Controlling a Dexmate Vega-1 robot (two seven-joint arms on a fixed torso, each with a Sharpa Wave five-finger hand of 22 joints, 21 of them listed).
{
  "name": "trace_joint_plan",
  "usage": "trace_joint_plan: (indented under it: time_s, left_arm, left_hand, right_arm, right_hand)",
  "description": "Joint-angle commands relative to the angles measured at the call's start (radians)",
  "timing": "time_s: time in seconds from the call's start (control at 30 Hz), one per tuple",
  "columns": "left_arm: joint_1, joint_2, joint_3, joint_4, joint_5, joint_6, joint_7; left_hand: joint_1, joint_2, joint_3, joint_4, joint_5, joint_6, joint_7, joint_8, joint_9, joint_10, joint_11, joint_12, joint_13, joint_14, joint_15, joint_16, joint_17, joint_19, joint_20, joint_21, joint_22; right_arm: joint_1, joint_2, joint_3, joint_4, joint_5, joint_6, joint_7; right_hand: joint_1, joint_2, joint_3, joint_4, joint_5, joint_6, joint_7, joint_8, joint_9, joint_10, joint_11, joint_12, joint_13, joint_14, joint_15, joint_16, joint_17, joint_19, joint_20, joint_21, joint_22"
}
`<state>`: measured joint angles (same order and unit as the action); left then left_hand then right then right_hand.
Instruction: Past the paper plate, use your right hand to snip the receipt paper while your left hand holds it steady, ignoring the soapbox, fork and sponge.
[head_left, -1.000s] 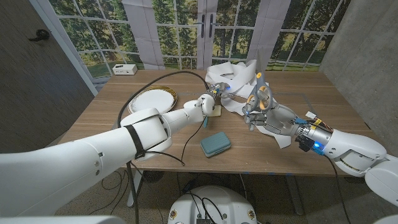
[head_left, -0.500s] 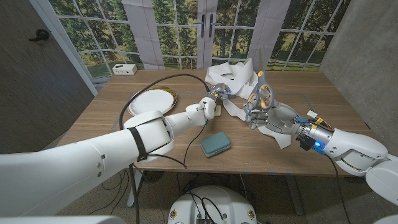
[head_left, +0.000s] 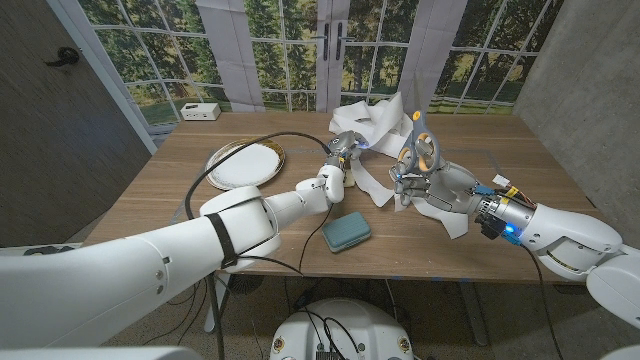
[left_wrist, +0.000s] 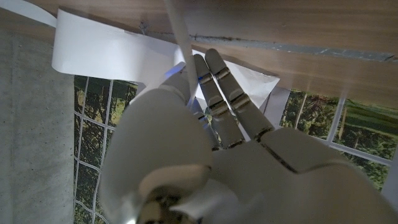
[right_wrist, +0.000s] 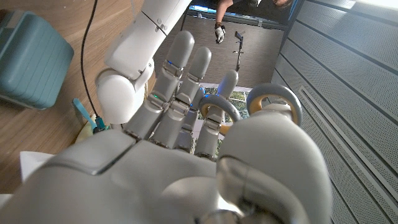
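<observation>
Two hands now meet over wooden table (head_left: 480, 215), past round paper plate (head_left: 246, 161). Crumpled white receipt paper (head_left: 375, 125) lies there, thin, creased, curling strip trailing toward me. My left hand (head_left: 340, 156) has drawn back slightly since a second ago, fingers pinching strip, so paper looks steadied. My right hand (head_left: 420, 180) has lifted slightly, fingers closed through looped yellow-grey scissors (head_left: 418, 150); snip not yet made. Teal soapbox (head_left: 346, 231), boxy, smooth, ignored
</observation>
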<state>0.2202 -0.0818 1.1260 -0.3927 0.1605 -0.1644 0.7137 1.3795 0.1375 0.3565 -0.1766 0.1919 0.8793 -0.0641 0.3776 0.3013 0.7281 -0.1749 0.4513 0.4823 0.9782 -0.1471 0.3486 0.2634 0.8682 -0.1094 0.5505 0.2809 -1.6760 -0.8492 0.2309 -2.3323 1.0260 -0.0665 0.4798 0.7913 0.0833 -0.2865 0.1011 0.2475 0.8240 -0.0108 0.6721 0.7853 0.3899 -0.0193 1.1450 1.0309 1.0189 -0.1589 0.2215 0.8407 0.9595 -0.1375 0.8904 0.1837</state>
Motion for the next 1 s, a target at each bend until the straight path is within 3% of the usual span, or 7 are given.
trace_joint_plan:
  time_s: [0.03, 0.2, 0.4, 0.57, 0.67, 0.7, 1.0]
  left_arm:
    - [0.035, 0.027, -0.031, 0.0, -0.042, -0.145, 0.135]
    - [0.056, 0.055, -0.061, -0.045, -0.046, -0.209, 0.179]
    - [0.138, 0.185, -0.132, -0.337, -0.027, -0.136, 0.137]
    - [0.185, 0.248, -0.189, -0.456, -0.029, -0.162, 0.063]
    - [0.208, 0.269, -0.232, -0.496, -0.068, -0.185, -0.014]
    - [0.213, 0.274, -0.246, -0.501, -0.087, -0.195, -0.048]
    - [0.261, 0.278, -0.393, -0.527, -0.36, -0.266, -0.411]
  left_hand:
    - [0.016, 0.001, -0.006, 0.001, -0.001, 0.004, 0.005, 0.01, 0.012, 0.009, 0.003, 0.008, 0.013, 0.014, -0.095, 0.008, 0.006, 0.012, -0.04, 0.019, 0.01]
    - [0.021, 0.004, -0.01, 0.004, 0.001, -0.005, 0.008, 0.013, 0.023, 0.008, 0.008, 0.01, 0.025, 0.018, -0.095, 0.008, 0.006, 0.004, -0.038, 0.032, 0.018]
    - [0.028, 0.004, -0.016, 0.005, 0.001, -0.006, 0.011, 0.022, 0.038, 0.007, 0.009, 0.012, 0.041, 0.018, -0.094, 0.011, 0.014, -0.026, -0.028, 0.043, 0.028]
    - [0.054, 0.021, -0.014, 0.005, 0.003, -0.01, 0.015, 0.036, 0.063, -0.006, 0.014, 0.014, 0.071, 0.004, -0.09, 0.014, 0.038, -0.099, 0.002, 0.058, 0.048]
    - [0.076, 0.038, -0.02, 0.013, 0.001, -0.021, 0.015, 0.052, 0.098, -0.031, 0.02, 0.022, 0.119, -0.027, -0.089, 0.023, 0.09, -0.237, 0.041, 0.088, 0.097]
    - [0.081, 0.04, -0.022, 0.014, 0.0, -0.027, 0.011, 0.053, 0.104, -0.039, 0.013, 0.025, 0.13, -0.035, -0.089, 0.025, 0.103, -0.27, 0.038, 0.098, 0.111]
    - [0.09, 0.047, -0.02, 0.02, -0.003, -0.039, 0.016, 0.046, 0.104, -0.061, 0.019, 0.029, 0.157, -0.057, -0.089, 0.025, 0.134, -0.305, 0.027, 0.139, 0.144]
  right_arm:
    - [0.001, 0.0, -0.004, -0.005, -0.001, 0.004, 0.004]
    - [0.001, 0.0, -0.005, -0.009, 0.001, 0.002, 0.001]
    - [0.006, 0.0, -0.014, -0.009, -0.003, 0.006, -0.003]
    - [0.023, -0.003, -0.037, 0.003, 0.002, 0.007, -0.002]
    - [0.038, -0.016, -0.052, 0.005, 0.001, 0.001, -0.001]
    - [0.043, -0.02, -0.054, 0.004, 0.003, -0.004, -0.006]
    - [0.108, -0.062, -0.125, 0.023, 0.016, -0.034, -0.01]
  right_hand:
    - [-0.001, 0.008, -0.004, 0.003, -0.001, 0.012, 0.004, 0.0, 0.007, 0.032, -0.027, 0.012, 0.012, 0.001, -0.044, -0.001, 0.002, 0.011, -0.04, -0.004, 0.002]
    - [-0.003, 0.012, -0.004, 0.005, -0.001, 0.011, 0.003, -0.003, 0.007, 0.032, -0.03, 0.013, 0.013, 0.001, -0.044, -0.001, 0.003, 0.011, -0.04, -0.005, 0.002]
    - [-0.003, 0.012, -0.005, 0.005, -0.002, 0.012, 0.004, -0.004, 0.01, 0.032, -0.03, 0.015, 0.015, 0.002, -0.044, 0.0, 0.004, 0.011, -0.04, -0.005, 0.002]
    - [0.001, 0.012, -0.004, 0.002, -0.002, 0.015, 0.003, -0.007, 0.008, 0.032, -0.029, 0.016, 0.018, 0.002, -0.044, -0.001, 0.004, 0.011, -0.041, -0.006, 0.002]
    - [0.003, 0.012, -0.004, 0.002, -0.002, 0.014, 0.002, -0.008, 0.011, 0.034, -0.028, 0.014, 0.013, 0.002, -0.043, -0.001, 0.004, 0.011, -0.041, -0.007, 0.003]
    - [0.003, 0.012, -0.004, 0.002, -0.002, 0.013, 0.002, -0.009, 0.01, 0.033, -0.027, 0.015, 0.015, 0.004, -0.045, -0.001, 0.003, 0.012, -0.041, -0.007, 0.003]
    - [0.003, 0.01, -0.007, 0.001, -0.004, 0.009, 0.002, -0.016, 0.011, 0.031, -0.024, 0.011, 0.01, 0.004, -0.042, -0.001, 0.004, 0.013, -0.041, -0.008, 0.002]
